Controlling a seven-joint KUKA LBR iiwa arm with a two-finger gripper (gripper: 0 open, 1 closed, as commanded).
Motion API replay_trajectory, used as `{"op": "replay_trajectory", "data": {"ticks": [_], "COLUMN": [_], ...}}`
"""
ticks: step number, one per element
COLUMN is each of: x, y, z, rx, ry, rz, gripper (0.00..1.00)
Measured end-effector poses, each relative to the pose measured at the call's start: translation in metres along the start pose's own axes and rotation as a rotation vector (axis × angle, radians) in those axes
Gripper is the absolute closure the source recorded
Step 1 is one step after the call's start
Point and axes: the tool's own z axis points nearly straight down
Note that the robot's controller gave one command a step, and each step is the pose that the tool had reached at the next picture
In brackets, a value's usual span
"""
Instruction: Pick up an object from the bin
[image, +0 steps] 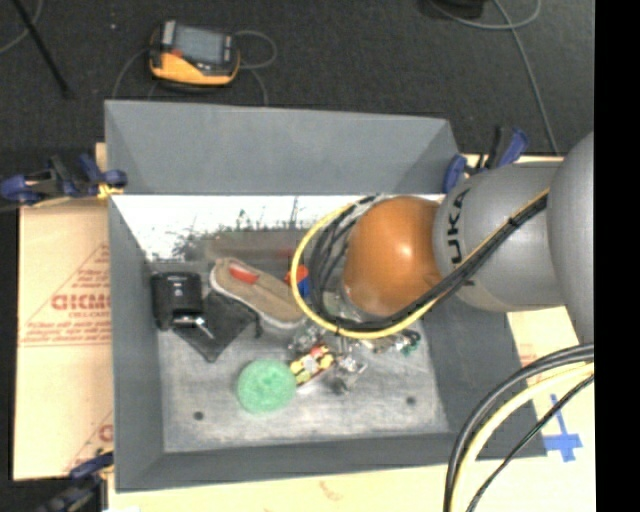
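Hanging low over the bin (135, 380) floor, gripper (328, 366) sits just right of a green ball (265, 386). Open or closed: cannot tell.

Thick silver-grey robot arm (520, 240), smooth and rounded, with dark KUKA lettering (452, 222) near its wrist. A glossy orange dome cover (385, 255) caps the end, ringed by yellow and black cables (299, 280). Below sits a small metal gripper (330, 365).
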Motion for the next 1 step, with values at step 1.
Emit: {"op": "replay_trajectory", "data": {"ticks": [1], "x": [-0.0210], "y": [-0.0034], "z": [-0.1247], "rx": [-0.011], "ry": [0.013], "rz": [-0.064], "gripper": [1.00]}}
